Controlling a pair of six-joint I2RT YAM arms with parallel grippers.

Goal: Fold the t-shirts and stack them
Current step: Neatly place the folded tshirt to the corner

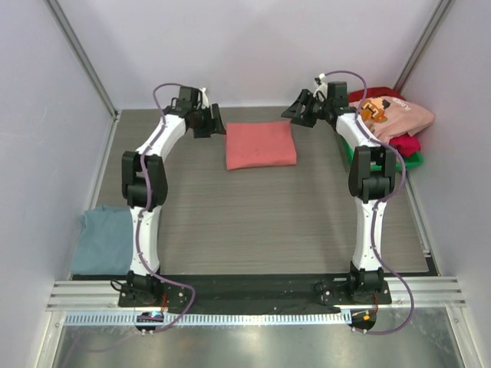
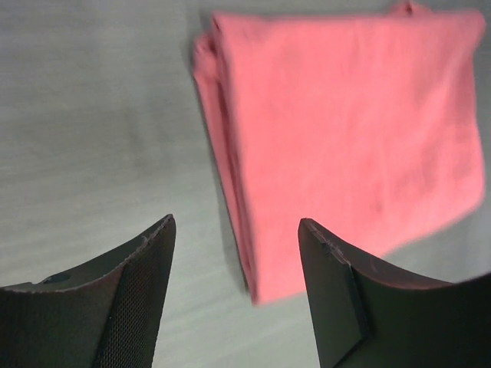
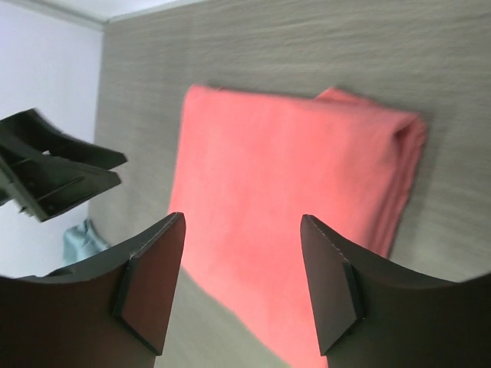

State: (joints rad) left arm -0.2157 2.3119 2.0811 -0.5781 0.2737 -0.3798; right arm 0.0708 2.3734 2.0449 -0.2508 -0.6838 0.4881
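Top view: folded salmon-red t-shirt (image 1: 261,145), upper centre of the frame, flat on the table (image 1: 253,230). The left gripper (image 1: 211,123) sits just off its left edge and the right gripper (image 1: 301,110) off its upper right corner, both clear of the cloth. Grey-blue t-shirt (image 1: 103,239), lower left; light pink t-shirt (image 1: 399,115) and crimson t-shirt (image 1: 405,144) heaped on the green bin (image 1: 414,161), upper right. Left wrist view: jaws wide, nothing between them, the tee's layered edge mid-frame. Right wrist view: jaws wide, empty, tee beyond. Likely risk: a low finger catching that layered edge would spoil the fold. Writing: none legible; the orange print is too small to read.
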